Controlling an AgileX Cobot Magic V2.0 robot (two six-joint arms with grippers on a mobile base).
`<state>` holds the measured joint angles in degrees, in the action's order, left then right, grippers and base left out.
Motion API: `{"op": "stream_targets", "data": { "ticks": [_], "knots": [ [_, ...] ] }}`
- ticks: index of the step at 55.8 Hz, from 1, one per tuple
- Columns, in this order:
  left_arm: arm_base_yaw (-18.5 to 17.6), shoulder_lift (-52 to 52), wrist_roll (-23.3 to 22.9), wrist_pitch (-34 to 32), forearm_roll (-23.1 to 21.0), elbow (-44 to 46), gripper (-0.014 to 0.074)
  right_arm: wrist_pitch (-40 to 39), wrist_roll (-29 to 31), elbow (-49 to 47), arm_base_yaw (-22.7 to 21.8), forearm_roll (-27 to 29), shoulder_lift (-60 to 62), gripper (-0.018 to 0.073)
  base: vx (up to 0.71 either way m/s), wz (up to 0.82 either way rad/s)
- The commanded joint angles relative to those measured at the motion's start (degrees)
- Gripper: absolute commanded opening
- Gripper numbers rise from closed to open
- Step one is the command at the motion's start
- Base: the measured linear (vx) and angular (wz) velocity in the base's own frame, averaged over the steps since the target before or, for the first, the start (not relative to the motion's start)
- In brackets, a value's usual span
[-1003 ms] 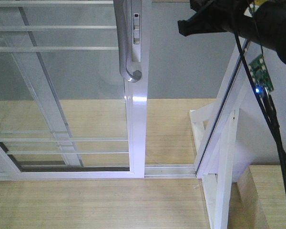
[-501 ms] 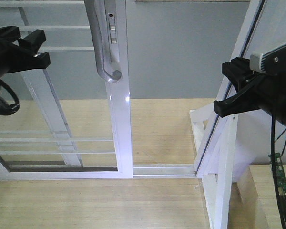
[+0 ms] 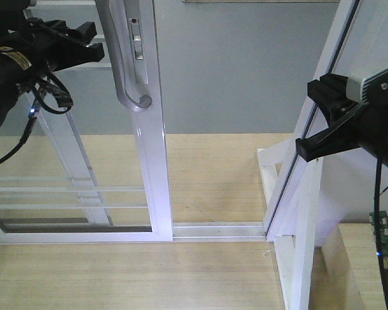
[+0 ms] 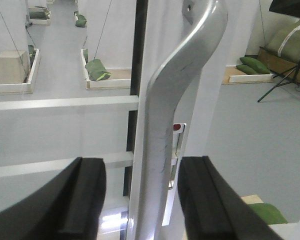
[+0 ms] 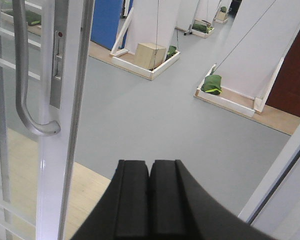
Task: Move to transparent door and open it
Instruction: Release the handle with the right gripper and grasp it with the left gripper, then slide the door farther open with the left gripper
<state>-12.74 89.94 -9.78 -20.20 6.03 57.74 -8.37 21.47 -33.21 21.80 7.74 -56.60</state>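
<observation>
Shows the door (image 3: 156, 161) standing left of centre on its track (image 3: 213, 227), with a gap open to its right. Finds the left gripper (image 4: 142, 175) spread wide and gripping nothing. In the wrist view, straddles the handle (image 4: 175, 100), fingers (image 4: 85, 195) either side with gaps. Finds the right gripper (image 5: 150, 200) pressed fully together, empty, well right of the door, near the slanted white frame (image 3: 304, 213).

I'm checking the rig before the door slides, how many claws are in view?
2. The left claw is open, straddling the grey handle of the transparent door. The right claw is shut, off to the door's right, holding nothing. None appear hidden.
</observation>
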Motion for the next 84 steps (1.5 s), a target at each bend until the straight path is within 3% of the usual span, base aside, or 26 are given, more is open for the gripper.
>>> {"op": "stream_targets", "data": {
  "ticks": [1, 24, 36, 41, 52, 64, 84],
  "knots": [
    [-0.4, -0.6, -1.7, -5.0, 1.6, 4.0, 0.0449, -4.9, 0.7, -1.7, -0.1, -0.2, 0.9, -0.0006, 0.00, 0.00],
    [-0.4, 8.2, -2.6, -4.0, 2.3, 15.4, 0.0449, -5.1, 0.7, -1.7, -0.1, -0.2, 0.9, -0.0006, 0.00, 0.00],
    [-0.4, 12.1, -2.6, 2.1, 2.3, 21.4, 0.0435, -5.9, 0.7, -1.7, -0.1, -0.2, 0.9, -0.0006, 0.00, 0.00],
    [-0.4, 12.0, -2.6, 3.9, 2.3, 21.7, 0.0355, -6.4, 0.7, -1.7, -0.1, -0.2, 0.9, -0.0006, 0.00, 0.00],
    [-0.4, 11.6, -2.6, 5.2, 2.3, 21.7, -0.0010, -6.6, 0.7, -1.7, -0.1, -0.2, 0.9, -0.0006, 0.00, 0.00],
    [0.5, 9.7, -2.5, 8.7, 2.3, 21.7, -0.0006, -6.6, 0.7, -1.7, -0.1, -0.1, 0.9, -0.0006, 0.00, 0.00],
    [6.7, 5.0, -2.5, 9.5, 2.3, 21.7, -0.0003, -6.6, -1.4, -1.7, -0.1, 0.1, 0.9, -0.0006, 0.00, 0.00]
  ]
}}
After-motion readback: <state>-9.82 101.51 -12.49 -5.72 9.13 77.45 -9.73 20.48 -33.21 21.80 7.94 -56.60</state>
